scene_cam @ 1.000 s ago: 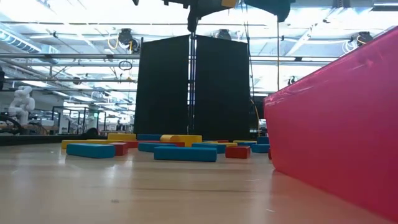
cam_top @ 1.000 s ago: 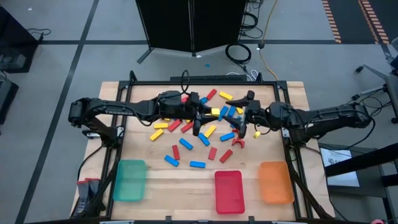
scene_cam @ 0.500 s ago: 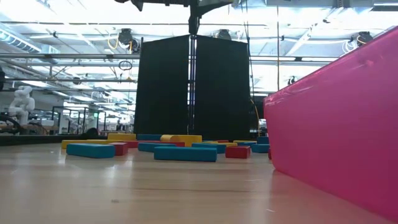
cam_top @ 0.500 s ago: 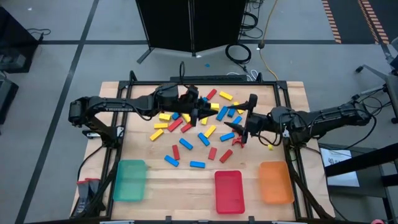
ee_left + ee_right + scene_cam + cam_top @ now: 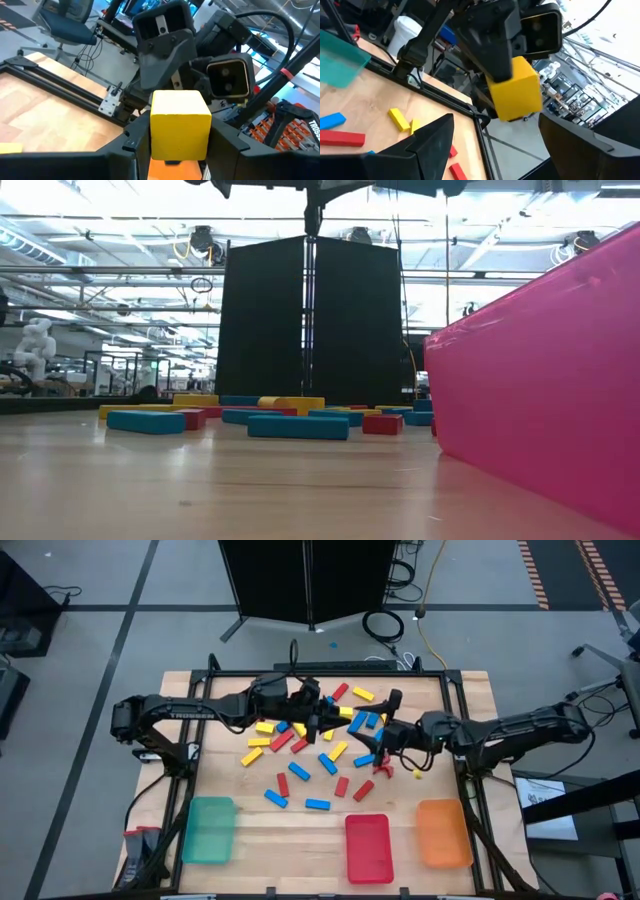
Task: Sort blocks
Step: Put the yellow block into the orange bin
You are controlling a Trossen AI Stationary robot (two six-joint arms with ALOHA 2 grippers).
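Red, blue and yellow blocks (image 5: pixel 320 765) lie scattered across the middle of the wooden table, and the low view shows several of these blocks (image 5: pixel 298 427). My left gripper (image 5: pixel 333 720) hangs above the pile, shut on one yellow block (image 5: pixel 180 122). My right gripper (image 5: pixel 385 730) faces it from the table's right, open, its fingers (image 5: pixel 432 145) short of that yellow block (image 5: pixel 517 92) and touching nothing. My left gripper pinches the yellow block by two opposite sides (image 5: pixel 156 140) between its two fingers. The fingers lie level and point toward the table's right. The block sticks out past the fingertips, its square end face toward my right gripper, lifted clear of the table.
Three trays stand along the near edge: green (image 5: pixel 210 830) at the left, red (image 5: pixel 367 847) in the middle, orange (image 5: pixel 443 833) at the right. In the low view, the red tray's wall (image 5: pixel 540 380) fills the right side. A black frame rims the table.
My left gripper has carried the yellow block a little toward the far edge and rolled about its own line. My right gripper has rolled strongly and come toward the table's left, nearer the held block, staying open.
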